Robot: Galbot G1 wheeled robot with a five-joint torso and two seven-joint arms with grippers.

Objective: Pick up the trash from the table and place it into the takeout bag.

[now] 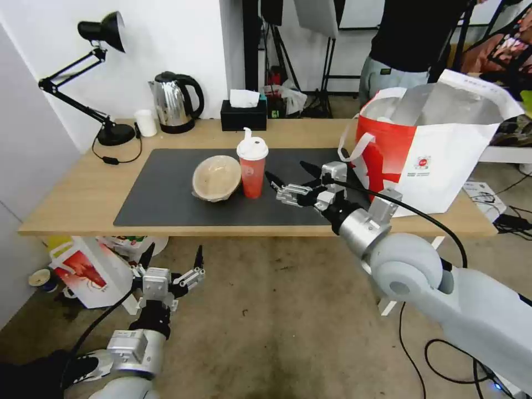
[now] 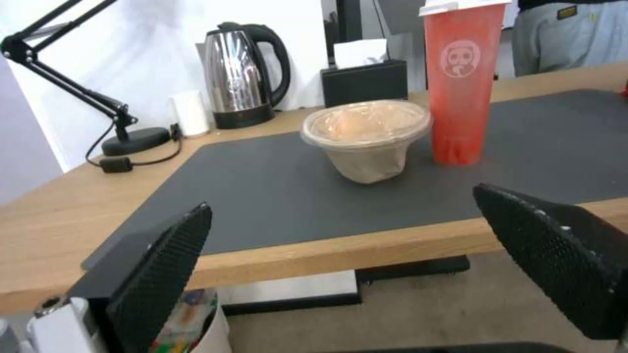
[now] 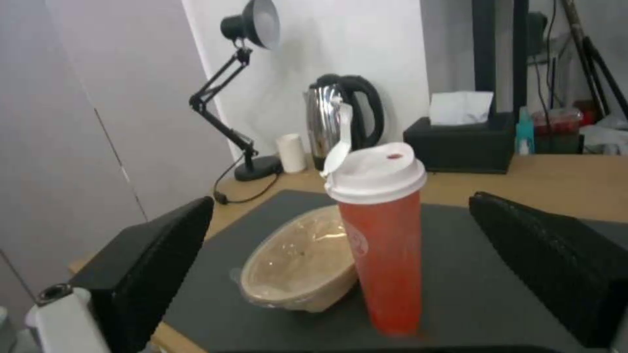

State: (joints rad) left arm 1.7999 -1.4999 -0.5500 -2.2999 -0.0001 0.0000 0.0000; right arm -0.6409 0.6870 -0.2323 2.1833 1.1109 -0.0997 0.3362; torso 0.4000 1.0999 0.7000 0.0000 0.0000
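**Right tool lined up on the red cup**

Step in hand, as I judge it: the approach to the red drink cup (image 1: 252, 168). My right tool (image 1: 288, 180) hangs over the dark mat (image 1: 166, 194), level with the cup and just beside it on the bag side, fingers spread wide, nothing held. From the right wrist, the cup stands upright between the two black pads (image 3: 543, 255), not yet touched.

The tan film-covered bowl (image 1: 216, 178) sits upright, right beside the cup on the side away from my tool. Both are near the middle of the counter (image 1: 72, 199). The takeout bag (image 1: 432, 149) stands open at the right end of the counter, foil lining showing, close behind my right forearm.

Next move calls for sliding forward until the pads flank the cup body, then closing gently; the cup is tall and narrow, and a nudge could topple it onto the bowl.

My left tool (image 1: 172, 266) waits below the front edge of the counter, fingers released and empty.
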